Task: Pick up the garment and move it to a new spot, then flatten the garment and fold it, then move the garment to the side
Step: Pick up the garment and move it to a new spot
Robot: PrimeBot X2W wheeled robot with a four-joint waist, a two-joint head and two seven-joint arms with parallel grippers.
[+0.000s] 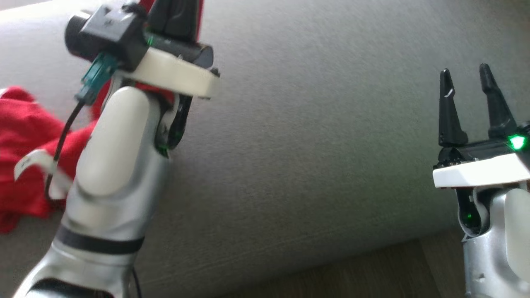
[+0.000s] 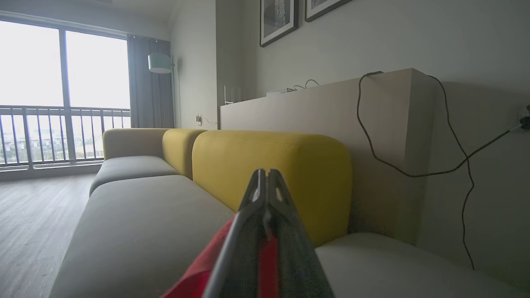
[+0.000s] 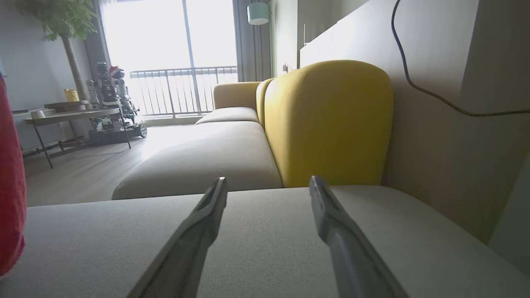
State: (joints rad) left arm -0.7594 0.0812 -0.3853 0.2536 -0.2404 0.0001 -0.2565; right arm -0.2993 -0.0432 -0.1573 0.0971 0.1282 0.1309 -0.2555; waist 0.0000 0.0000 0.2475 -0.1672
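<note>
A red garment lies crumpled at the left on the grey sofa seat, with part of it drawn up toward my raised left arm. My left gripper is shut on red cloth, which hangs between and beside its fingers. In the head view the left gripper reaches past the top edge, red fabric behind it. My right gripper stands open at the right above the seat, nothing between its fingers. A strip of the red garment shows at the left edge of the right wrist view.
A yellow backrest cushion rises behind the seat, with a beige ledge and a dangling black cable beyond. Wooden floor runs along the seat's front edge. A side table stands further off by the window.
</note>
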